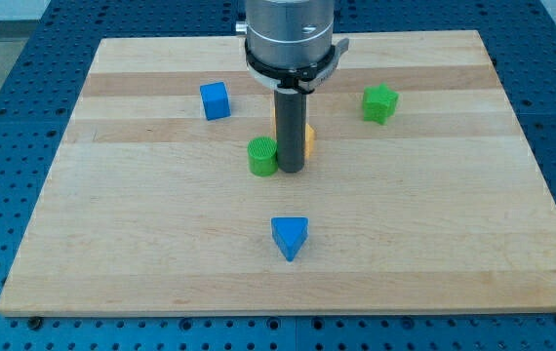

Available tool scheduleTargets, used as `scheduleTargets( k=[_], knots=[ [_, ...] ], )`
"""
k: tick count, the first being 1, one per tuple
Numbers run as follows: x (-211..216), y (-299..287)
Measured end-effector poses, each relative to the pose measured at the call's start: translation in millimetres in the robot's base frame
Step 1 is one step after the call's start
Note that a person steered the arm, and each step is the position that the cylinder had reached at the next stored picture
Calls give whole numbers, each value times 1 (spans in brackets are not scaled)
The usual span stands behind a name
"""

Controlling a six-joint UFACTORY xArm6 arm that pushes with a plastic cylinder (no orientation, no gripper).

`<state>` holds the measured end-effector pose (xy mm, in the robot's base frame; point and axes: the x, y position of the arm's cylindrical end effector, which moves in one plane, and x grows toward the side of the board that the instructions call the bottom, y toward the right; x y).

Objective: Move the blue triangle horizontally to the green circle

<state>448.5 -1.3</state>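
1. The wooden board (112, 244) lay on a blue perforated table (5, 146), and the silver arm housing (290, 29) hung over the board's upper middle
2. The rod carried no pincer, so it gripped nothing; my tip (290, 172) rested just right of the green circle (263, 156), well above the blue triangle (290, 237) in the view
3. The blue triangle sat alone near the view's bottom, slightly right of the green circle and well apart from it
4. A yellow block (308, 138) showed partly behind the rod; a blue cube (215, 99) and a green star-like block (379, 102) sat further up
5. To do this well, I judged the tip should go around the triangle and push it squarely, slowly, so that it would not spin off
6. No writing or brand could be read
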Motion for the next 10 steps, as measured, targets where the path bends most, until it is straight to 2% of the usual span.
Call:
scheduleTargets(
  k=[2, 4, 5, 6, 7, 10],
  knots=[
    [27, 1],
    [67, -41],
    [70, -77],
    [104, -81],
    [127, -66],
    [102, 47]
  ],
)
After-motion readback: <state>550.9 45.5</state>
